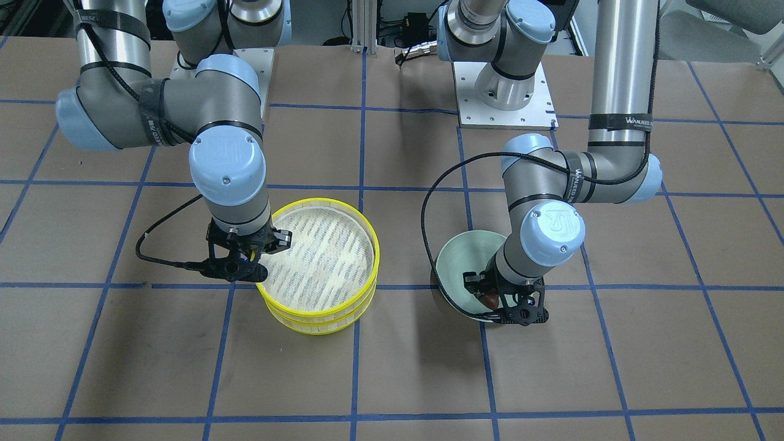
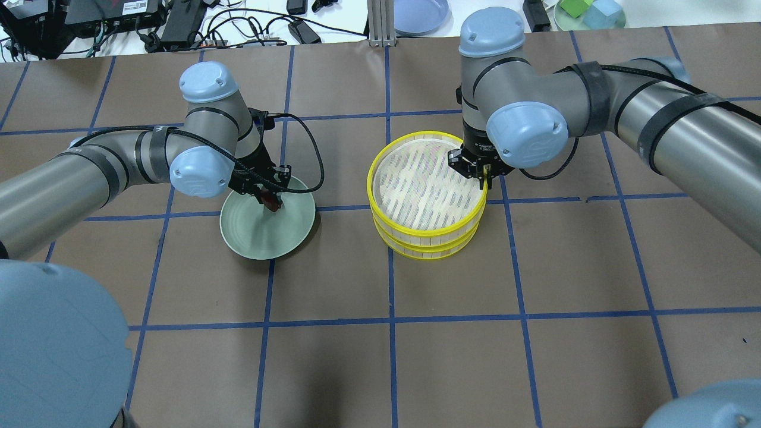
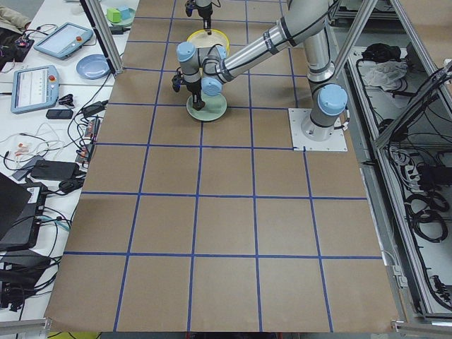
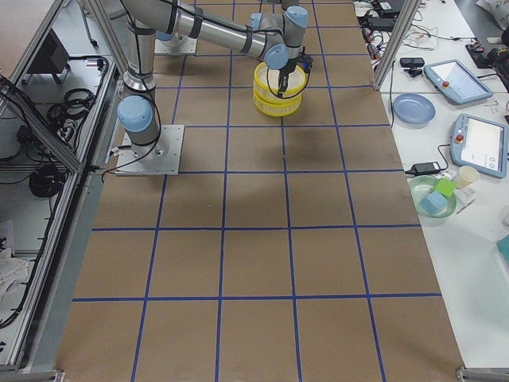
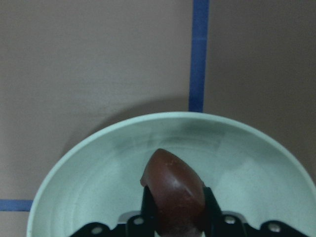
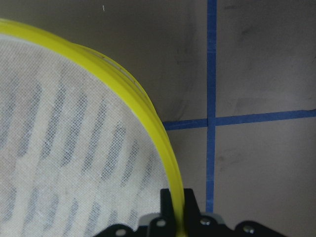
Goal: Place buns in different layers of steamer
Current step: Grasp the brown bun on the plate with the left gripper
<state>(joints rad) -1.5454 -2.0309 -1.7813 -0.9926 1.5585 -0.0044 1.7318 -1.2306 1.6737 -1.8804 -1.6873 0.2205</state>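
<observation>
The dark reddish-brown bun [image 5: 175, 190] is held between the fingers of my left gripper [image 5: 177, 210], just over the pale green plate [image 5: 98, 163]. The overhead view shows this gripper [image 2: 270, 199] with the bun [image 2: 272, 202] at the far part of the plate [image 2: 267, 238]. The steamer layers [image 2: 380, 202] stand stacked at the table's middle, yellow-rimmed with a striped mesh floor [image 6: 59, 148]. My right gripper [image 6: 177, 212] is shut on the top layer's yellow rim [image 6: 143, 113], at its right far edge in the overhead view [image 2: 483, 173]. The cream-white bun shows in no view.
The plate [image 1: 456, 263] and the steamer [image 1: 367, 269] stand about one floor square apart on the brown, blue-taped table. A blue plate [image 2: 419, 12], a bowl of coloured blocks [image 2: 588, 12] and cables lie beyond the far edge.
</observation>
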